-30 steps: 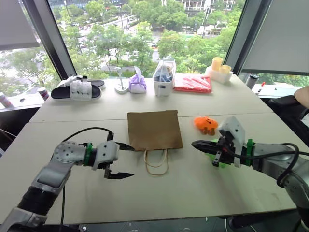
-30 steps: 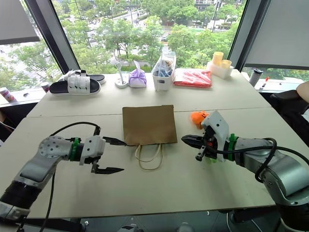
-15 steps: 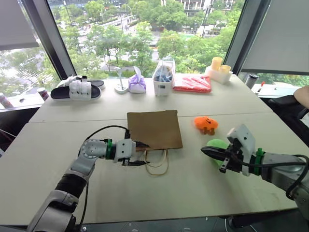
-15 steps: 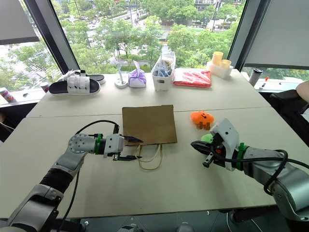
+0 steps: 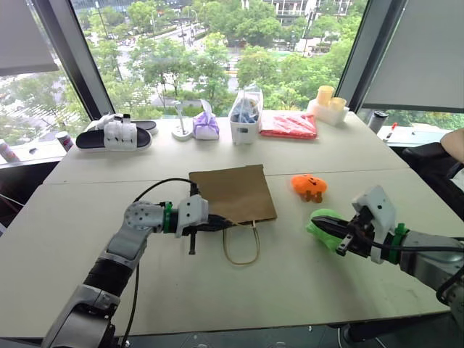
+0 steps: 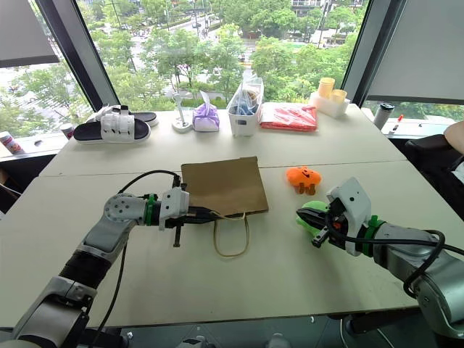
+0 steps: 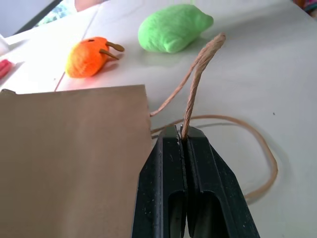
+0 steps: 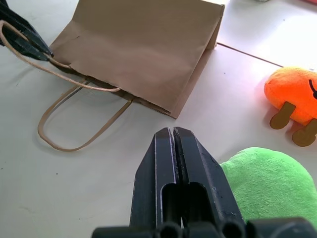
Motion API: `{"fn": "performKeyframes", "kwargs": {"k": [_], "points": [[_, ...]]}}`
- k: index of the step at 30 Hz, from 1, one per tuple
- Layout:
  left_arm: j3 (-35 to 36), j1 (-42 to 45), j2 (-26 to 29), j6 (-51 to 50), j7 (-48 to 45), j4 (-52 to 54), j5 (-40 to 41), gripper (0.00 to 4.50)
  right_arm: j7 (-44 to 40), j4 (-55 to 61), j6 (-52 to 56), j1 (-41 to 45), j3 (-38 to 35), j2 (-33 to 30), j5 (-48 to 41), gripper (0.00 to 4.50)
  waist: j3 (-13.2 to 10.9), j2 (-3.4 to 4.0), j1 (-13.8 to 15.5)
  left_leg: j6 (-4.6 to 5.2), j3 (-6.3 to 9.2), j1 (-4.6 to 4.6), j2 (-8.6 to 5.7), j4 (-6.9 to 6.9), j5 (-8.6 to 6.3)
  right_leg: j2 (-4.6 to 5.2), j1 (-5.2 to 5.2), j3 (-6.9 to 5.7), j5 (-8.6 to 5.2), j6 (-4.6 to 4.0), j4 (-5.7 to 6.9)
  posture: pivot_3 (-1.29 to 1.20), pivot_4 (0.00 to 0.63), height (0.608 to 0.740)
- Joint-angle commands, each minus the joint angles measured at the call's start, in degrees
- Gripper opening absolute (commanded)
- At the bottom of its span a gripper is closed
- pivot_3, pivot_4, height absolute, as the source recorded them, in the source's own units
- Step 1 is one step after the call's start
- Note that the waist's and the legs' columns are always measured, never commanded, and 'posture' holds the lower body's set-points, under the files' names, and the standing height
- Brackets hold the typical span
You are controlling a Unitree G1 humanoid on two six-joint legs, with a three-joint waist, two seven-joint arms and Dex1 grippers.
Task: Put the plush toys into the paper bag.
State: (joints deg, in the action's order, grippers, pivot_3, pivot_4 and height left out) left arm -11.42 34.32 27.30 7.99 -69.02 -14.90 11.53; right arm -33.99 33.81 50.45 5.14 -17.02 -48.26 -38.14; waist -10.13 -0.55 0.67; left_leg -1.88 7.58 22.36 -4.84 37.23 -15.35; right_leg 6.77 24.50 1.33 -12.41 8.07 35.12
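Flat brown paper bag (image 5: pixel 233 193), cord handles (image 5: pixel 242 243)

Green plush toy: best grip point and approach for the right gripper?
Judging by its pose, take the green plush toy across its narrow middle, coming from above. It lies flat on the table, an elongated, rounded lump, so the short axis should fit between the fingers. The right gripper is shut beside it and must open first.

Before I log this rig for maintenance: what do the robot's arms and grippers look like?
Both arms are silver-grey metal with a green ring at each wrist. A white housing sits behind each gripper, left gripper and right gripper, each with two black fingers. A black cable loops along the left arm, and another runs along the right forearm.
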Motion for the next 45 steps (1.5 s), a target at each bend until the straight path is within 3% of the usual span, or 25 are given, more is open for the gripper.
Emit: {"fn": "performKeyframes", "kwargs": {"k": [1, 8, 15, 24, 27, 31, 34, 39, 45], "points": [[1.6, 1.2, 0.0, -0.7, 1.0, 1.4, 0.9, 0.00, 2.0, -1.6, -1.3, 1.6, -2.1, 0.9, 1.2, 0.84, 0.0, 0.00, 0.0, 0.00, -0.01, 0.00, 0.00, 0.02, 0.00, 0.00, -0.01, 0.00, 0.00, 0.00, 0.00, 0.00, 0.150, 0.740], [2.3, 2.3, -0.1, -2.8, 1.2, 1.7, 2.0, 0.00, 6.0, -5.2, -3.3, 1.6, 1.1, 1.3, 8.3, 4.45, 0.0, 0.00, 0.0, 0.00, -0.01, 0.00, -0.03, 0.03, 0.00, 0.00, -0.01, 0.01, 0.00, 0.00, 0.01, 0.00, 0.150, 0.740], [3.8, 3.5, 0.2, -5.1, 1.6, 2.1, 3.0, 0.00, 8.4, -9.2, -5.5, 0.1, 5.6, 3.6, 14.4, 4.45, 0.0, 0.01, -0.1, 0.00, 0.01, -0.01, -0.04, 0.02, 0.00, 0.00, -0.01, 0.01, 0.00, 0.00, 0.02, 0.00, 0.150, 0.740], [5.0, 3.4, -0.2, -6.6, 3.9, 3.2, 3.2, 0.00, 9.7, -24.6, -16.2, 5.9, 15.2, 6.5, 26.6, 4.45, 0.0, 0.01, -0.3, -0.02, 0.00, -0.05, -0.06, 0.01, 0.01, -0.01, -0.01, 0.01, 0.00, 0.00, 0.06, 0.00, 0.150, 0.740], [6.0, 3.3, -0.4, -8.0, 5.3, 4.1, 3.7, 0.00, 9.2, -27.0, -19.3, 6.7, 15.9, 6.3, 29.5, 3.61, 0.0, 0.01, -0.4, -0.02, -0.01, -0.05, -0.06, 0.02, 0.02, -0.01, -0.01, 0.02, 0.00, 0.00, 0.06, 0.00, 0.150, 0.740], [7.2, 3.2, -0.8, -10.8, 7.5, 5.3, 5.2, 0.00, 7.7, -26.7, -19.6, 7.7, 13.8, 6.9, 28.5, 1.44, 0.0, 0.01, -0.6, -0.03, 0.01, -0.05, -0.06, 0.02, 0.02, -0.01, -0.01, 0.02, 0.00, 0.00, 0.07, 0.00, 0.150, 0.740], [7.5, 2.9, -0.7, -11.8, 7.9, 5.9, 5.6, 0.00, 6.3, -23.5, -18.1, 7.6, 12.3, 7.4, 26.5, 0.06, 0.0, 0.01, -0.6, -0.03, 0.01, -0.06, -0.06, 0.01, 0.02, -0.01, -0.01, 0.02, 0.00, 0.00, 0.07, 0.00, 0.150, 0.740], [8.0, 3.5, -1.2, -14.3, 8.9, 6.2, 6.9, 0.00, 1.4, -8.9, -9.2, 10.0, 10.1, 7.9, 16.2, 0.06, 0.0, 0.02, -1.3, -0.03, 0.06, -0.05, -0.06, -0.01, 0.02, -0.01, 0.00, 0.01, 0.00, 0.00, 0.08, 0.00, 0.150, 0.740], [8.6, 5.1, -2.3, -16.8, 10.1, 6.4, 8.5, 0.00, 1.0, -2.6, -3.3, 14.7, 19.1, 13.4, 11.7, 0.06, 0.0, 0.01, -1.3, -0.03, 0.11, -0.05, -0.05, 0.00, 0.02, -0.03, -0.01, 0.00, 0.00, 0.00, 0.09, 0.00, 0.150, 0.740]]}}
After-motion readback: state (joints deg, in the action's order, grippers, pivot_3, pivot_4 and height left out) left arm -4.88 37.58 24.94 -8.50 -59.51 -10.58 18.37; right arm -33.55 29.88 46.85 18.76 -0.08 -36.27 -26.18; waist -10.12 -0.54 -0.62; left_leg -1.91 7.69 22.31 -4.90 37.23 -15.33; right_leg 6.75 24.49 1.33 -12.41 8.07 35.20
